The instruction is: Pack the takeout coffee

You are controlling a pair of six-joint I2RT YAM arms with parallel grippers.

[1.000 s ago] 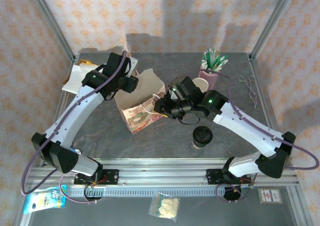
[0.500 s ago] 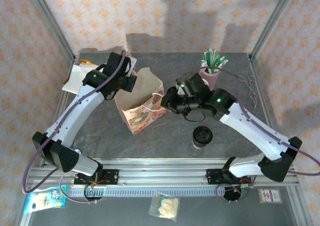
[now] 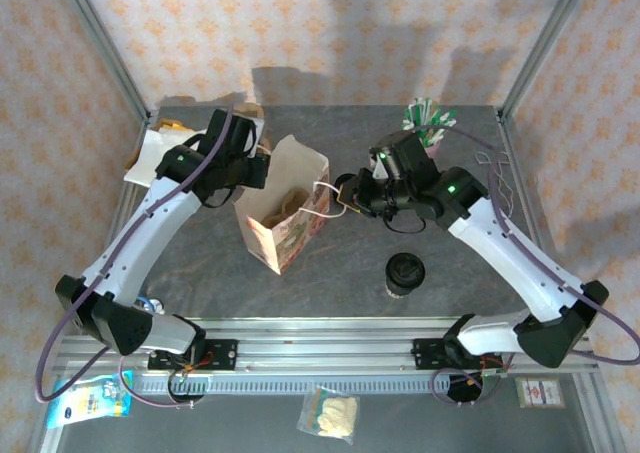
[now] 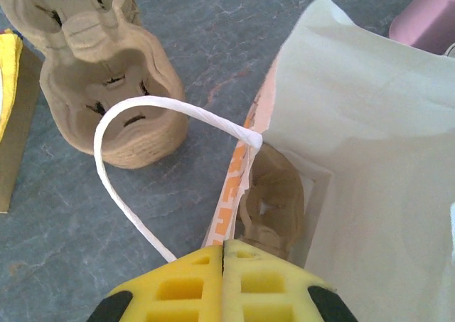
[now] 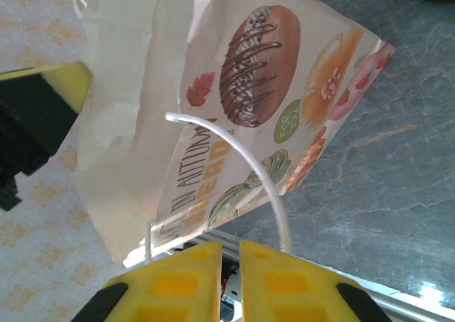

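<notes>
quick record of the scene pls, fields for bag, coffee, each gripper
bag: paper bag standing mid-table, mouth open
coffee: takeout coffee, lidded, on the table right of the bag, not packed
left gripper: shut on the bag's rim
right gripper: partly open around the bag's white handle
tray: pulp cup tray on the table beside the bag

Grey marbled worktop [image 3: 200,263] carries: printed paper bag [image 3: 285,223] upright, lidded takeout coffee [image 3: 405,273], pink cup [image 4: 426,16], brown pulp tray [image 4: 106,87].
</notes>
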